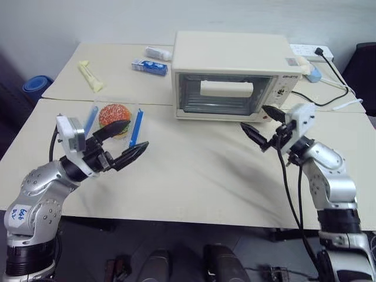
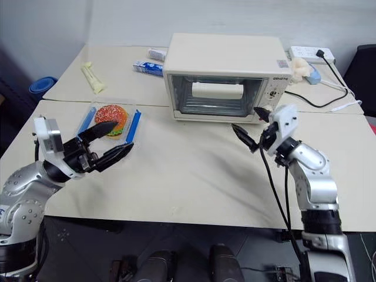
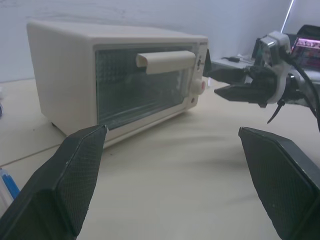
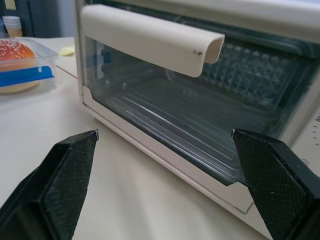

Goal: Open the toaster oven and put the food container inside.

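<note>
The cream-white toaster oven stands at the back middle of the table with its glass door shut and its bar handle across the front. The clear food container with blue side clips and a toy hamburger inside sits on the table to the oven's left. My left gripper hovers open just in front of the container, partly covering it, with nothing between its fingers. My right gripper is open near the oven's lower right front corner, facing the door and holding nothing.
A blue-and-white carton, a white tube and a pale yellow packet lie on the far table left of the oven. A black cable and a power strip lie behind the oven to the right. A seam splits the two tables.
</note>
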`<state>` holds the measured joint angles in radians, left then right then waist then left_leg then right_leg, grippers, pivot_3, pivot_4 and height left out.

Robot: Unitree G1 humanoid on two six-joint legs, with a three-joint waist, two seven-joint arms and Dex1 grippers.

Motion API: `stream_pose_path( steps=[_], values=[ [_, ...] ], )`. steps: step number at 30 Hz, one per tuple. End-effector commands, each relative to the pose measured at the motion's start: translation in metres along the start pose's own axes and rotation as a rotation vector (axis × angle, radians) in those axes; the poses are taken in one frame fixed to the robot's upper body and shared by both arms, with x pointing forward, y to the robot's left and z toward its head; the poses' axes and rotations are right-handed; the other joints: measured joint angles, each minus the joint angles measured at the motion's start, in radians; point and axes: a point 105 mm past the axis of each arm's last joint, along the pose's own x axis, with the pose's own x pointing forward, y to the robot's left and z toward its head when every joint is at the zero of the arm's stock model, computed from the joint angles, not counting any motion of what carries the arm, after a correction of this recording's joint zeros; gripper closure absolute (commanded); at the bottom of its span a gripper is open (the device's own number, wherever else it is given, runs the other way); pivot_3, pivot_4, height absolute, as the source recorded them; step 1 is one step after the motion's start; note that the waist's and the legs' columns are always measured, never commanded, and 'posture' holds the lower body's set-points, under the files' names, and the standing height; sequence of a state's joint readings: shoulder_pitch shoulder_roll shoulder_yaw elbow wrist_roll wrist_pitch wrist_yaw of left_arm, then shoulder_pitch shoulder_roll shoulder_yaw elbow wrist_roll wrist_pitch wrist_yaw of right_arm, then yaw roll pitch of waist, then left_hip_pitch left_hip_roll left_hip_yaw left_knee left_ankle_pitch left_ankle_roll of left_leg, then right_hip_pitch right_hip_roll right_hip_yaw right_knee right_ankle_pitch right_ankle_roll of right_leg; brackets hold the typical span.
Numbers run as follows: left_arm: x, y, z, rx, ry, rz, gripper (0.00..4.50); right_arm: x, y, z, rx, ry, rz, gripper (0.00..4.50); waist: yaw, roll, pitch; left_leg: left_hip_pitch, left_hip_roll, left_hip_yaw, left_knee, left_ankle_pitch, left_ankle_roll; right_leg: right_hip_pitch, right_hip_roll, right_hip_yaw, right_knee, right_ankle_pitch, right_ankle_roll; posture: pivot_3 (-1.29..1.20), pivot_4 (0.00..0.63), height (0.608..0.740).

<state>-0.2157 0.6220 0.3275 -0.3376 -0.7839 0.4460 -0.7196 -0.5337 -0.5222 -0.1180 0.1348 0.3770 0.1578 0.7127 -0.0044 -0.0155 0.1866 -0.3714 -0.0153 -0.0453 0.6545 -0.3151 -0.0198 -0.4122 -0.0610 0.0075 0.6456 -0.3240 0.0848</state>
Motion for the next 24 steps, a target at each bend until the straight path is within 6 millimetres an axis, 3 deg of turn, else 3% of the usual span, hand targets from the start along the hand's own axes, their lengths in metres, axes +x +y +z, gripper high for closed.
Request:
stream_pose_path(
  steps=[1,5,8,12,16,23,24],
  values=[
    [0.008,-0.001,0.009,0.002,-0.058,0.000,0.00,0.020,-0.001,0.019,-0.018,-0.064,0.025,0.05,-0.003,0.000,0.000,-0.001,0.000,0.000,0.001,0.000,0.001,0.000,0.000,0.000,0.000,0.000,0.000,0.00,0.150,0.740],
    [0.011,-0.006,0.004,-0.035,-0.062,-0.002,0.00,0.039,0.006,0.031,-0.012,-0.127,0.048,0.05,-0.012,0.000,0.000,-0.001,0.000,0.001,0.001,-0.001,0.001,0.000,0.000,0.000,0.000,0.000,0.001,0.00,0.150,0.740],
    [0.009,-0.009,-0.003,-0.040,-0.040,0.002,0.00,0.042,0.010,0.037,-0.010,-0.162,0.061,0.05,-0.019,0.000,0.000,-0.001,0.000,0.000,0.001,-0.001,0.001,0.000,0.000,0.000,0.000,0.000,0.001,0.00,0.150,0.740],
    [0.006,-0.010,-0.010,-0.051,-0.027,0.023,0.00,0.032,0.024,0.039,-0.030,-0.180,0.131,0.05,-0.021,0.000,0.000,-0.001,0.000,0.000,0.003,-0.001,0.001,0.000,0.000,0.000,0.000,0.000,0.001,0.00,0.150,0.740],
    [0.007,-0.007,-0.014,-0.054,-0.016,0.032,0.00,0.015,0.040,0.026,-0.068,-0.126,0.211,0.05,-0.020,0.000,0.000,-0.001,0.000,0.000,0.003,-0.001,0.001,0.000,0.000,0.001,0.000,0.000,0.001,0.00,0.150,0.740],
    [0.020,0.008,-0.011,-0.028,-0.018,0.016,0.00,-0.005,0.057,0.010,-0.124,-0.056,0.296,0.05,-0.023,0.000,0.000,0.000,0.000,0.000,0.004,0.000,0.000,0.000,0.000,0.000,0.002,0.000,0.001,0.00,0.150,0.740],
    [0.024,0.012,-0.011,-0.018,-0.022,0.017,0.19,-0.005,0.058,0.009,-0.125,-0.051,0.297,0.02,-0.024,0.000,0.000,0.000,0.000,0.000,0.003,0.000,0.000,0.000,0.001,0.001,0.002,0.000,0.001,0.00,0.150,0.740]
  ],
)
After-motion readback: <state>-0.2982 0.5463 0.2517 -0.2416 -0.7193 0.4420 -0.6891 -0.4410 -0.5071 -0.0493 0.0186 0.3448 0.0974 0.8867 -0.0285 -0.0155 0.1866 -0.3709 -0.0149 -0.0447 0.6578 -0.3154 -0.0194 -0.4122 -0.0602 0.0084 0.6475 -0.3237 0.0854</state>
